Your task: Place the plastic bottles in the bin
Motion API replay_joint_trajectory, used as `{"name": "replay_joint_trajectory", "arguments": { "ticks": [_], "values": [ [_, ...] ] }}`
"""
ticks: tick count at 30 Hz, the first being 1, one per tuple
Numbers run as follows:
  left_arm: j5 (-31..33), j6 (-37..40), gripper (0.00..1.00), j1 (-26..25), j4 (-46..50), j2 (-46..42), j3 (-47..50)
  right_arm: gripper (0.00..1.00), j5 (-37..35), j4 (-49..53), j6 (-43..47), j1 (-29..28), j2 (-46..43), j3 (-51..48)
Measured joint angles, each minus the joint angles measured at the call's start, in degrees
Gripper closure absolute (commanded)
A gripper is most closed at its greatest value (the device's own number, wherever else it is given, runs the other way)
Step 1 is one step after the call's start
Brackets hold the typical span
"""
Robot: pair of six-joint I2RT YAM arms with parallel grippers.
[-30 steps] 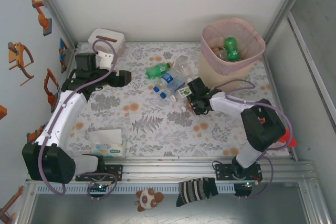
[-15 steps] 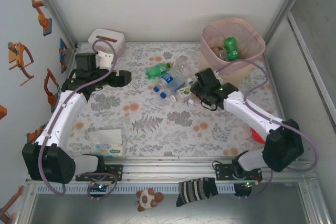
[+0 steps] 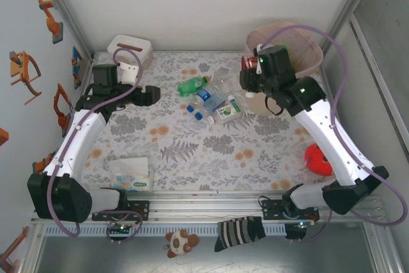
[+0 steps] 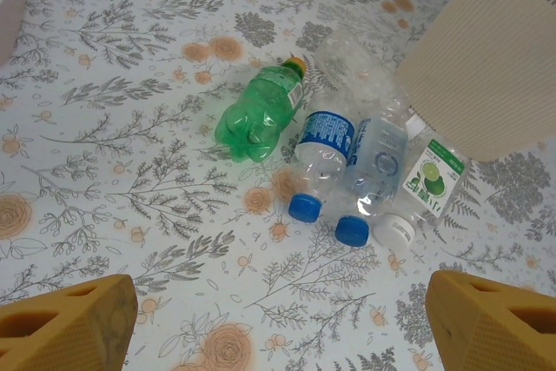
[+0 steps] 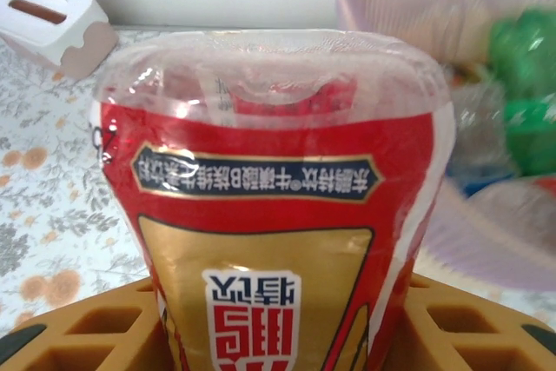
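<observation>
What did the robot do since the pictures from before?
The right hand rose from the bottle pile and swung back toward the bin, carrying a red-labelled bottle. The left hand stayed open above the table, and the green bottle and its neighbours lie where they were.

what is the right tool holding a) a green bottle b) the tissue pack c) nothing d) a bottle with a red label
d: in the right wrist view a bottle with a red label sits between the fingers of the right tool.
</observation>
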State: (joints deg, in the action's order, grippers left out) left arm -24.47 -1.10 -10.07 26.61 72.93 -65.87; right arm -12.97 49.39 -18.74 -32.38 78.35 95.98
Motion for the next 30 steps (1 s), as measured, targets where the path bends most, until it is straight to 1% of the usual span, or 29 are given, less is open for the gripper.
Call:
{"name": "replay_joint_trajectory", "arguments": {
  "ticks": [4,9,14,19,25,30],
  "values": [
    [0.00,-0.02,0.14,0.00,0.00,0.02,0.00,0.60,-0.66,2.69,5.60,2.62,3.63,8.50],
    [0.02,0.00,0.14,0.00,0.00,0.02,0.00,0.60,0.11,4.59,10.29,8.11,9.09,16.48],
    [0.04,0.00,0.14,0.04,0.02,0.02,0.00,0.61,3.17,8.76,13.62,14.32,17.46,26.32],
    [0.04,0.00,0.14,0.04,0.02,0.02,0.00,0.61,6.12,15.61,16.33,17.18,26.49,36.33],
    [0.00,0.00,0.14,0.22,0.02,0.02,0.00,0.61,9.73,22.40,17.11,20.26,30.97,37.88],
    [0.00,0.00,0.14,0.39,0.02,0.02,0.00,0.59,12.24,24.44,17.20,22.73,31.61,36.17]
  ]
}}
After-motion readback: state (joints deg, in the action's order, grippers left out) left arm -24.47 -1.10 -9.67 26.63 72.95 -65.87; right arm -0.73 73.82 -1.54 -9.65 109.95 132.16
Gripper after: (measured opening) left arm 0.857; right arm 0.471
